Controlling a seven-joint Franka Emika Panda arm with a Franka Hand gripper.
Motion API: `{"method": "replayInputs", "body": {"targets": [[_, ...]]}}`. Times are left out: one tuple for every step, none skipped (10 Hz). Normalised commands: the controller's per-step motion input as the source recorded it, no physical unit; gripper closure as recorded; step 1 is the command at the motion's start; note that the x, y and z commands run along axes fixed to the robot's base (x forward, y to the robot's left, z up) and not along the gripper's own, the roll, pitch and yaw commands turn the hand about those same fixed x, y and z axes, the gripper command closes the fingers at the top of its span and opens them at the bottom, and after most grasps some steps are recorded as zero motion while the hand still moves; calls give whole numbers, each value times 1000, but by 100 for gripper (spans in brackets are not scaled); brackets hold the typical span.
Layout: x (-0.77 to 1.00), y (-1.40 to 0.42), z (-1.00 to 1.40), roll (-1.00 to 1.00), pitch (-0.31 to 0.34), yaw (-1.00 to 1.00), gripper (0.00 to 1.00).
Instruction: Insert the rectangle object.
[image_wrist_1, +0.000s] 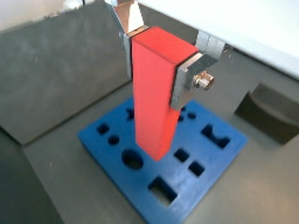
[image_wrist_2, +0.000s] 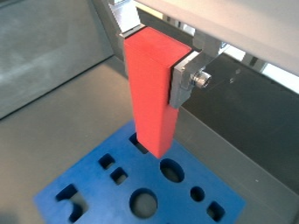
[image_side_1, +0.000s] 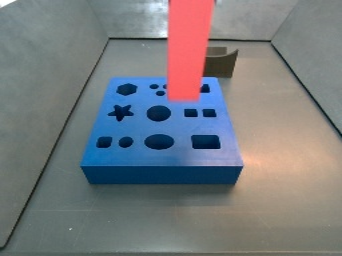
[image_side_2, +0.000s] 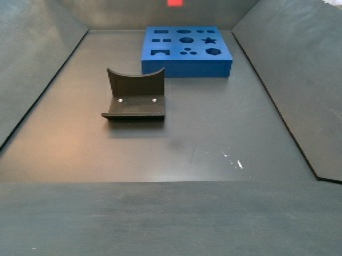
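Note:
My gripper (image_wrist_1: 160, 61) is shut on the rectangle object (image_wrist_1: 158, 96), a long smooth red bar held upright near its upper end; both wrist views show this. The bar's lower end hangs above the blue holed block (image_wrist_1: 146, 188), over its middle-back part, close to a round hole (image_wrist_2: 172, 169). In a side view the bar (image_side_1: 189, 50) stands over the block (image_side_1: 160, 170) and the gripper is out of frame. In the side view from farther off, only the bar's tip (image_side_2: 173, 3) shows above the block (image_side_2: 187, 68).
The dark fixture (image_side_2: 134, 95) with a curved upright stands on the grey floor apart from the block; it also shows in a side view (image_side_1: 221, 62) and a wrist view (image_wrist_1: 271, 109). Sloping grey walls (image_side_2: 40, 90) enclose the floor.

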Motion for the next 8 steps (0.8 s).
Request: {"method": "replayInputs", "body": {"targets": [[960,-409,-651,206,16,0,100],[951,-374,-634,199,39,0,100],[637,-171,-566,114,4,0,100],[237,-9,-431,89,0,-26,100],[3,0,-369,136,0,0,100],[117,0,-357,70,6,0,100],[234,0,-294,16,9,0,100],[149,43,-249,20,17,0,100]]}}
